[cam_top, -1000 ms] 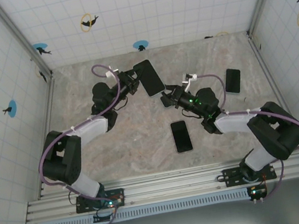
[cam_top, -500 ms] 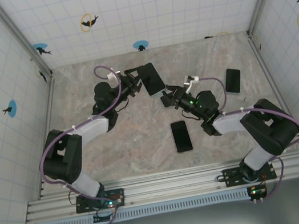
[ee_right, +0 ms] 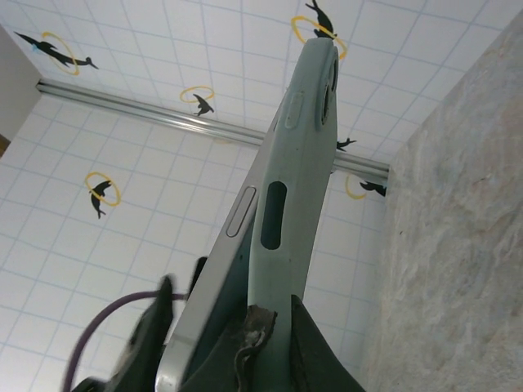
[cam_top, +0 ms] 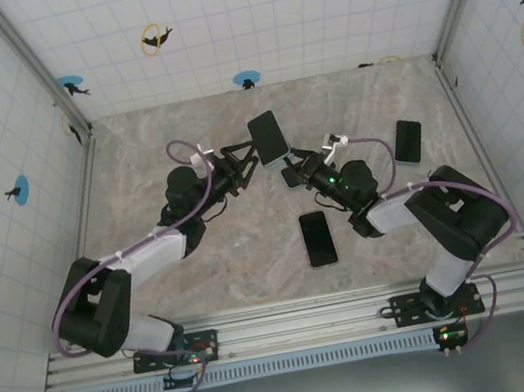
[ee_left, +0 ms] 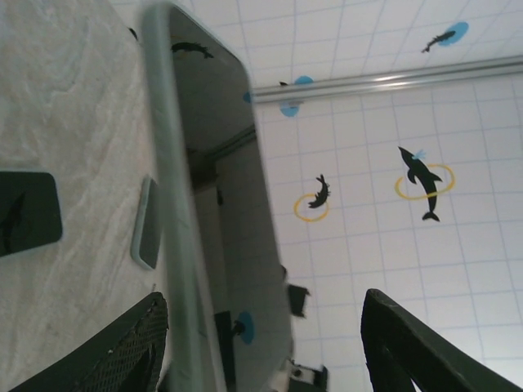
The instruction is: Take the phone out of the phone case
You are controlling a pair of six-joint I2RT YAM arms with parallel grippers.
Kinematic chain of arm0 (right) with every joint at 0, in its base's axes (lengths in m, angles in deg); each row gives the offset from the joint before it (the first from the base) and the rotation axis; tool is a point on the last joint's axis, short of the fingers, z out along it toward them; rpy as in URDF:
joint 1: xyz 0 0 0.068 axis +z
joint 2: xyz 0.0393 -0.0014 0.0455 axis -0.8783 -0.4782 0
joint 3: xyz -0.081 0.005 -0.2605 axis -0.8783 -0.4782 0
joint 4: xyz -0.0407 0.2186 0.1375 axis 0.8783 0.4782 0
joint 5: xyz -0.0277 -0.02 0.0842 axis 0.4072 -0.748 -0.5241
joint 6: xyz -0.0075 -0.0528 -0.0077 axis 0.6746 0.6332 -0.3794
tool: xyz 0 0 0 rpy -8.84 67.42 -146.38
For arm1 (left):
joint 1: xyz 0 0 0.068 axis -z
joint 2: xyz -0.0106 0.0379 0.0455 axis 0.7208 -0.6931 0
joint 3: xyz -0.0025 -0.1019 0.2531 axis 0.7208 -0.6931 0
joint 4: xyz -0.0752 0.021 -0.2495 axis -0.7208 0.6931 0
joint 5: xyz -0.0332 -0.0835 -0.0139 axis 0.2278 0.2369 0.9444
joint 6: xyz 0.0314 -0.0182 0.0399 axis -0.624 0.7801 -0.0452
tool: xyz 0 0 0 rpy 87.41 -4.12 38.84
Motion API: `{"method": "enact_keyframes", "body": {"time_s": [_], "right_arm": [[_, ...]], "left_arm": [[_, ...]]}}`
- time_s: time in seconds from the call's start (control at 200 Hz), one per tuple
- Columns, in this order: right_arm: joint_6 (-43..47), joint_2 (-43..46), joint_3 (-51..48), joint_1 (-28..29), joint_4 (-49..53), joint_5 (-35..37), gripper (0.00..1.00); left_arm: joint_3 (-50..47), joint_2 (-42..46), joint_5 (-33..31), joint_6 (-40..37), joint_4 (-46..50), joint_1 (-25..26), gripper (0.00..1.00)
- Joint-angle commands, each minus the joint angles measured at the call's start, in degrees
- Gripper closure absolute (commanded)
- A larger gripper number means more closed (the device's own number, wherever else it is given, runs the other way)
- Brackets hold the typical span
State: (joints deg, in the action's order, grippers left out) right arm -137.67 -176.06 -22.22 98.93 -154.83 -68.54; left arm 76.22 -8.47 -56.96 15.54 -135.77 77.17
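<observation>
Pointing lengthwise toward the far wall (cam_top: 242, 27), phone (cam_top: 269, 136) sits in right hand (cam_top: 289, 161).

– phones in frame?
– four: cased phone (cam_top: 268, 137) between left gripper (cam_top: 244, 153) and right gripper (cam_top: 292, 163), a bare phone (cam_top: 318, 238) and two more phones (cam_top: 408, 141) beside the right one.
– cases?
– one case (ee_right: 302, 163).

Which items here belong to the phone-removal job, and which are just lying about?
Job:
phone in its phone case, held up by the right gripper
left gripper, open beside it

Lying about:
centre phone, flat
phone beneath the held one, flat
far-right phone, flat
</observation>
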Motion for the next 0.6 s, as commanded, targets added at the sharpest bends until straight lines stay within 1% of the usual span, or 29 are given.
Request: {"method": "enact_keyframes", "body": {"time_s": [0.0,0.095,0.2,0.275,0.36,0.495,0.596], "right_arm": [[1.29,-1.22,3.36,-0.01,-9.57,1.98,1.00],[2.06,-2.30,3.69,0.11,-9.72,2.40,1.00],[2.86,-2.79,3.76,0.15,-10.25,2.71,1.00],[3.30,-2.89,3.55,0.30,-10.04,2.87,1.00],[3.54,-3.32,3.42,0.50,-10.90,3.22,1.00],[4.13,-3.77,3.18,0.98,-11.42,3.54,1.00],[4.26,-4.20,2.94,1.08,-12.20,3.49,1.00]], "left_arm": [[-2.38,3.24,-4.09,1.30,0.59,2.46,0.36],[-4.23,4.66,-7.29,1.99,0.22,5.04,0.37],[-5.41,4.65,-8.49,3.93,-2.44,7.08,0.37],[-5.03,4.63,-9.45,4.05,-2.47,8.20,0.37],[-4.11,4.03,-10.37,4.22,-2.94,9.17,0.38],[-2.93,1.43,-10.32,6.21,-7.49,10.00,0.39],[-2.19,0.08,-10.81,6.88,-8.79,10.25,0.39]]}}
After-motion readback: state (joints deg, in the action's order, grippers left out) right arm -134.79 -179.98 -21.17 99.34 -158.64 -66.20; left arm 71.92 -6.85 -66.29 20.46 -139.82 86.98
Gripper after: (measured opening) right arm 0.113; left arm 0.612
